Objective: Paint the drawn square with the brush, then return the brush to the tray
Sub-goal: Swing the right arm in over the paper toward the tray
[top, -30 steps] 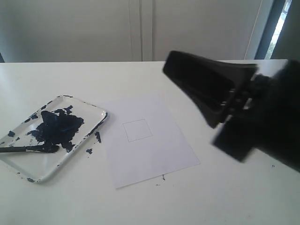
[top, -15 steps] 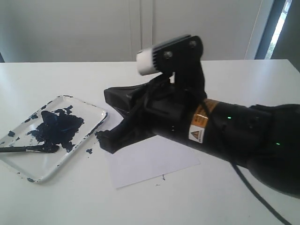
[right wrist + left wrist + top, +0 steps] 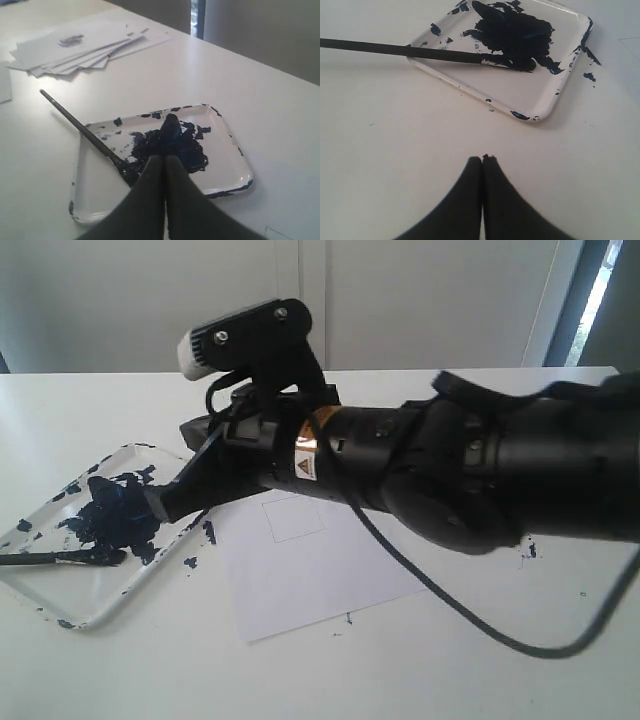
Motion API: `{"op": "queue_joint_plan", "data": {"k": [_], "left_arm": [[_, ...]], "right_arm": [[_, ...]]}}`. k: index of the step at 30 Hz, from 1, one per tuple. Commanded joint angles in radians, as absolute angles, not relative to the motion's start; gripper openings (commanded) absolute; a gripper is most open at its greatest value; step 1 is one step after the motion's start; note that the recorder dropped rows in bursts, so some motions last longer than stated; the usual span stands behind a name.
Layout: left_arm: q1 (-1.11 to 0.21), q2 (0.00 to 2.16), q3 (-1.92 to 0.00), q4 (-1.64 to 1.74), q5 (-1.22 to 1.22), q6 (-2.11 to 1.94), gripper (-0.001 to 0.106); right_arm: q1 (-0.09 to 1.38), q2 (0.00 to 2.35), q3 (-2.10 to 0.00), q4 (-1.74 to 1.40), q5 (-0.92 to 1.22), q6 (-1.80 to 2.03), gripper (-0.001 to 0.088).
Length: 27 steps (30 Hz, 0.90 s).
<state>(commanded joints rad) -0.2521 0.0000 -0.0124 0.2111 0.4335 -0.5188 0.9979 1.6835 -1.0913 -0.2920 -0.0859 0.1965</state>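
A white desk (image 3: 470,670) carries a white paper sheet (image 3: 320,585), with dark paint specks (image 3: 527,550) scattered nearby. A loose stack of papers (image 3: 80,47) lies farther off. A pale wall (image 3: 420,300) stands behind.

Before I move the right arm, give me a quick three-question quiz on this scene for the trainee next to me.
1. Short answer: is the right gripper, hanging over the tray, open or shut?
2. True or false: the drawn square already has blue paint inside it.
3. Pick one. Where is the brush?
A) tip in the tray, handle sticking out over its rim
B) flat on the paper sheet
C) held in the right gripper

Key: 1 shut; 2 false; 3 A.
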Motion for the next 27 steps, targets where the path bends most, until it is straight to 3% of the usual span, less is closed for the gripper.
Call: {"op": "queue_joint_plan", "data": {"k": [27], "left_arm": [[-0.252, 0.0, -0.012, 0.213, 0.433, -0.519, 0.005]], "right_arm": [[1.029, 2.313, -1.835, -0.292, 0.094, 0.082, 0.0]]}}
